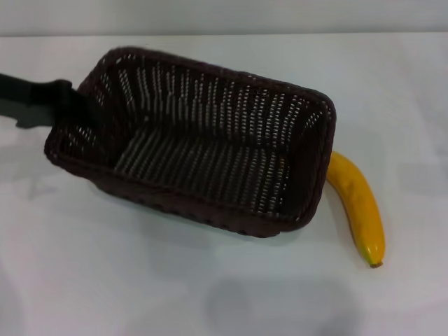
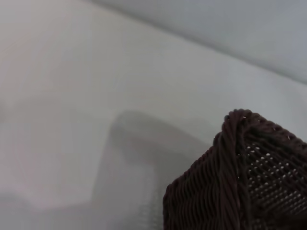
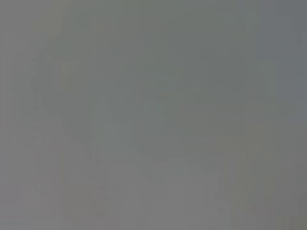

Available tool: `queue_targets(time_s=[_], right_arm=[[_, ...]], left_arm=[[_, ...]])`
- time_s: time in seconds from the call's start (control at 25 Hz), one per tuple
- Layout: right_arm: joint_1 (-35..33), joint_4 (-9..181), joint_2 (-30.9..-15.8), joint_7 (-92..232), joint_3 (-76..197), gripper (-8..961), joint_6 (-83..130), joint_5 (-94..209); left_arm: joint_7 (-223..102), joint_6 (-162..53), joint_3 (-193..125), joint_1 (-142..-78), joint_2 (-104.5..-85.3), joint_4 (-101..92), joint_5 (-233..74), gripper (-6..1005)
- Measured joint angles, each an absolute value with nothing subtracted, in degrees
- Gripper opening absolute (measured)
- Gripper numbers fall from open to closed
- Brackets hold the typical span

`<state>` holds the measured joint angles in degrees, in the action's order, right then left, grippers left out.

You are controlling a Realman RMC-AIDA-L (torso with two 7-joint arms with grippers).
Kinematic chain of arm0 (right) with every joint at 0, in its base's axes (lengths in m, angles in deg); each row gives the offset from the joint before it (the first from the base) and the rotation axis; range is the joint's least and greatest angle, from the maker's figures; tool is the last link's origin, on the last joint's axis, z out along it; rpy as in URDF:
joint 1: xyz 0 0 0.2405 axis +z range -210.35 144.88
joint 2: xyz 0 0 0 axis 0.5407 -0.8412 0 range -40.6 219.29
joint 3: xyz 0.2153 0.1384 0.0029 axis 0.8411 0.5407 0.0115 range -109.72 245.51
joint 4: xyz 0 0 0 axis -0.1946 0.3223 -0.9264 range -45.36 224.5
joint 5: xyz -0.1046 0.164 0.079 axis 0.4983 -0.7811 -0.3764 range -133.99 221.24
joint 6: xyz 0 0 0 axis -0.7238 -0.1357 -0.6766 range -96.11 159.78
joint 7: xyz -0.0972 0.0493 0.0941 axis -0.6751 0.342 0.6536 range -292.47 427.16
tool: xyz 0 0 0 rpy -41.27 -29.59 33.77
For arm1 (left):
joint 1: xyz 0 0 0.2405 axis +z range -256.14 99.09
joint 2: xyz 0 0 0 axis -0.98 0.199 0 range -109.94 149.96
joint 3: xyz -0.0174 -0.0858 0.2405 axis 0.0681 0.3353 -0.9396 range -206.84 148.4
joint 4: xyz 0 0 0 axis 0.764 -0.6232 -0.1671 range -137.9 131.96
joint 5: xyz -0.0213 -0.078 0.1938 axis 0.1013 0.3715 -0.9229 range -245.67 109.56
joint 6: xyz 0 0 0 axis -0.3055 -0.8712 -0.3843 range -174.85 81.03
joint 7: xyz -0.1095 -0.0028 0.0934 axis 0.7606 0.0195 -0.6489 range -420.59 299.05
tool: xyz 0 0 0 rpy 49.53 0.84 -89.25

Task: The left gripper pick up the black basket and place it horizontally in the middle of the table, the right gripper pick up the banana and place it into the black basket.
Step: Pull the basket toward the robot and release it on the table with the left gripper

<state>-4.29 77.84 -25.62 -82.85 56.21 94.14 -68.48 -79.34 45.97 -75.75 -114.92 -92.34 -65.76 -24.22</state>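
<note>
Head view: the left end effector [image 1: 66, 105] pinches the black basket [image 1: 196, 150] by its near short wall; the banana [image 1: 358, 205] lies on the bench [image 1: 105, 280] just past the far end; a swing could knock it. Left wrist view: basket corner only. Right wrist view: blank; right end effector unseen. No writing visible.

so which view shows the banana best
The head view: the whole banana lies on the table beside the black basket. The left wrist view shows only a basket corner; the right wrist view shows nothing recognisable.

White table [image 1: 105, 280] with black basket [image 1: 203, 150], banana [image 1: 358, 206] just beside.
</note>
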Motion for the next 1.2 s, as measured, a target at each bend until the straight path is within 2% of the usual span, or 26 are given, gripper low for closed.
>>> queue_targets(time_s=[0.6,0.92,1.16,1.2], right_arm=[[-3.9,77.6,-25.55,-83.0,56.1,843,93.5,-68.3],[-4.0,77.6,-25.53,-82.9,56.1,843,93.5,-68.3],[-4.3,77.6,-25.53,-82.9,56.1,843,93.7,-68.3],[-4.3,77.6,-25.53,-82.9,56.1,843,93.8,-68.3]], left_arm=[[-73.8,49.5,-75.6,-114.4,-93.35,-70.7,-32.1,183],[-73.5,50.9,-75.2,-114.7,-92.93,-67.8,-31.8,184],[-72.6,52.2,-75.0,-114.4,-92.45,-67.3,-31.5,280],[-72.8,52.5,-75.1,-114.4,-92.45,-67.4,-31.7,320]])
